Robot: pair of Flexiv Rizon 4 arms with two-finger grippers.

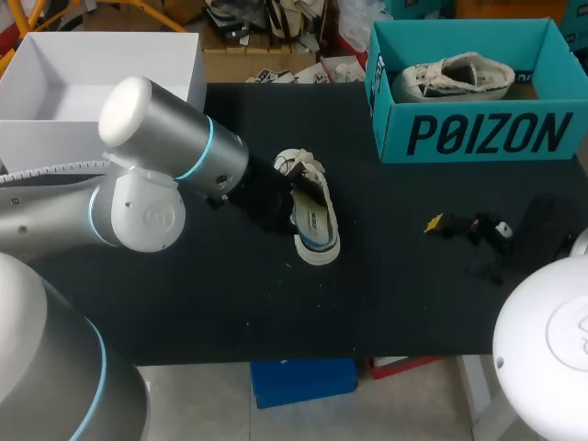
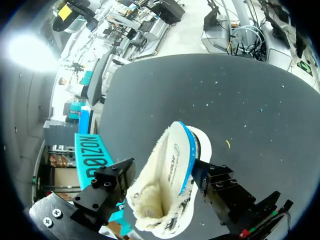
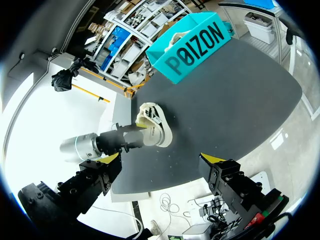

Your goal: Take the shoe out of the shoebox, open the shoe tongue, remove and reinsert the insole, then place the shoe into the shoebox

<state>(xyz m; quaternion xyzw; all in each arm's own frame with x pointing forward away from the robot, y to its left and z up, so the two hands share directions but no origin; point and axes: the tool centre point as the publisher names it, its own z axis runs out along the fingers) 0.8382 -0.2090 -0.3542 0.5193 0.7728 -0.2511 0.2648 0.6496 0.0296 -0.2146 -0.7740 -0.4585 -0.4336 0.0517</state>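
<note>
**A:** Obs.: cream low-top fabric shoe (image 1: pixel 310 213) is out of the box. It stands upright on its sole near the middle of the black tabletop (image 1: pixel 395 303). A white insole with a blue edge (image 2: pixel 175 150) shows at its opening.

**B:** Axis?

**A:** The long axis runs roughly away from the robot and back toward it. The fleecy opening faces up toward the left gripper (image 2: pixel 162 172).

**B:** And that gripper's state?

**A:** It is right at the shoe, coming in crosswise to the axis, with the shoe inside its span. It is opening and only brackets the shoe, not clamping it.

**B:** Right gripper (image 3: pixel 161 158)?

**A:** Spread wide, holding nothing, well apart on the shoe's other side. The left arm is clearly nearer.

**B:** Box?

**A:** Teal cardboard shoebox (image 1: pixel 478 138) at the far right corner, with a second pale shoe (image 1: pixel 455 78) inside. My reading: the insole step is in hand. Any pull should follow the long axis.
</note>
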